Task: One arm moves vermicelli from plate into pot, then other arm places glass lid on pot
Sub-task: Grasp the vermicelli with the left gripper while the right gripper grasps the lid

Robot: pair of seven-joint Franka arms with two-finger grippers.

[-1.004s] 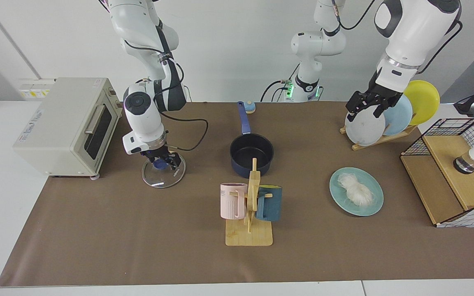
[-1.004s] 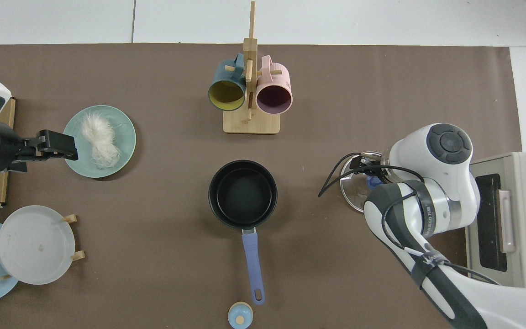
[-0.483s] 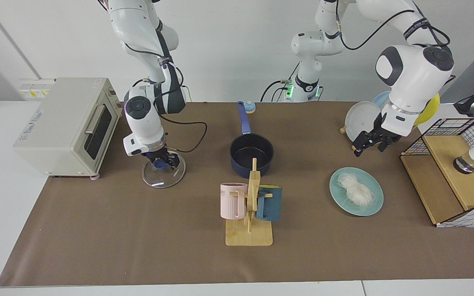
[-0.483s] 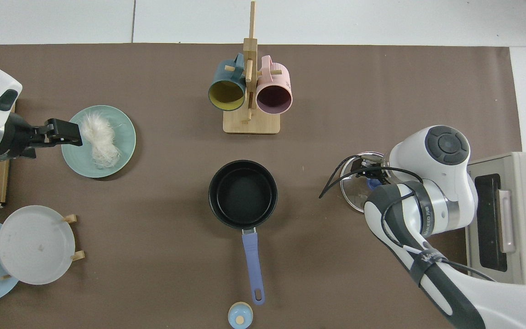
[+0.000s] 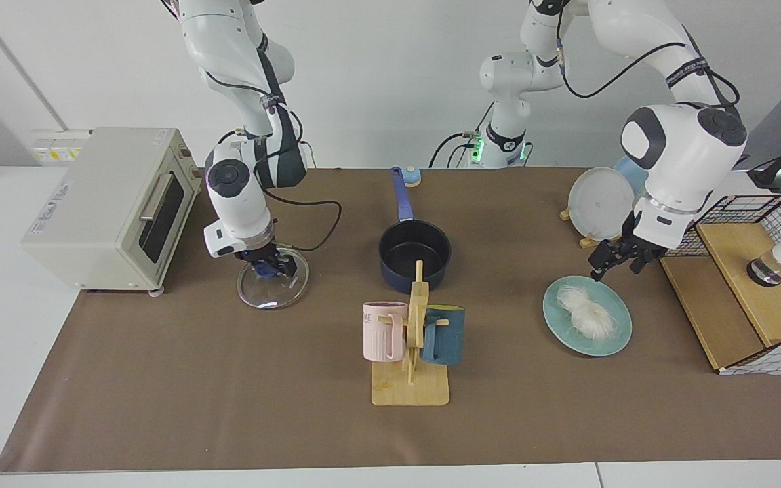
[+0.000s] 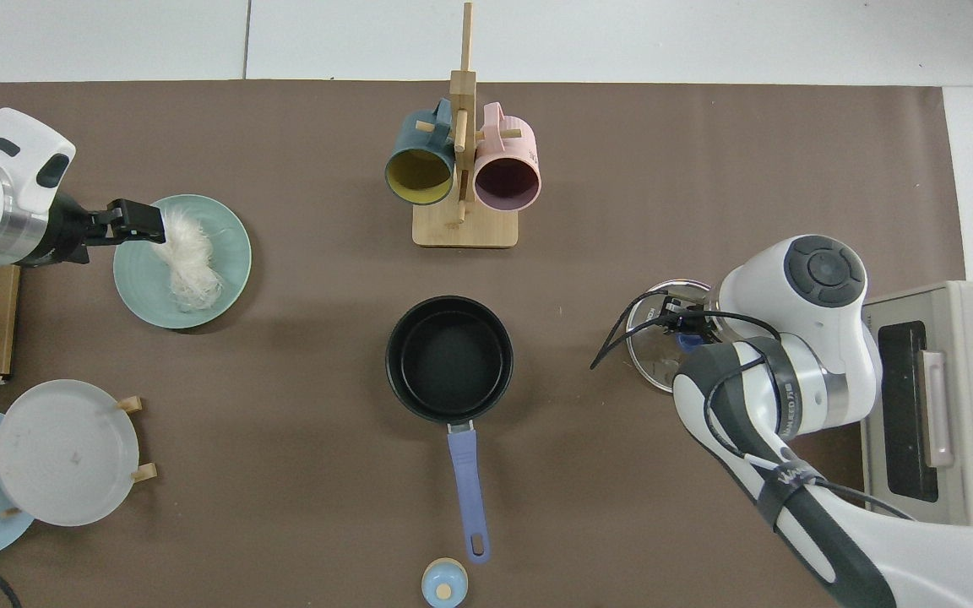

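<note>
Logging the facing view first. Item: left gripper (image 5: 617, 263), hanging just above the far edge of the plate (image 5: 617, 335), at about 1 o'clock from the vermicelli (image 5: 587, 315). I read its fingers as fully open with nothing between them; I judge I have it there to come down on the bundle. Item: vermicelli, lying in a loose heap on the plate, near the gripper but not touching it. Item: pot (image 5: 415, 255), black inside bare, handle pointing to 12 o'clock, mid-table between the two arms, so either can reach it. Item: right gripper (image 5: 268, 266), down on the blue knob of the lid (image 5: 273, 281); the fingers seem closed on the knob, and the lid looks tilted, its near edge on the mat. I judge it is held ready for the later step. The lid lies well apart from the pot, at its 9 o'clock. Item: mug rack (image 5: 412, 339), in front of the pot.

Top view next. Item: left gripper (image 6: 138, 225), at 10 o'clock over the plate (image 6: 229, 279), fingertips right beside the upper end of the vermicelli (image 6: 184, 262); contact I cannot tell. Item: pot (image 6: 449, 357), at 4 o'clock from the plate, well apart. Item: lid (image 6: 651, 338), at 3 o'clock from the pot, mostly hidden under the right arm.
</note>
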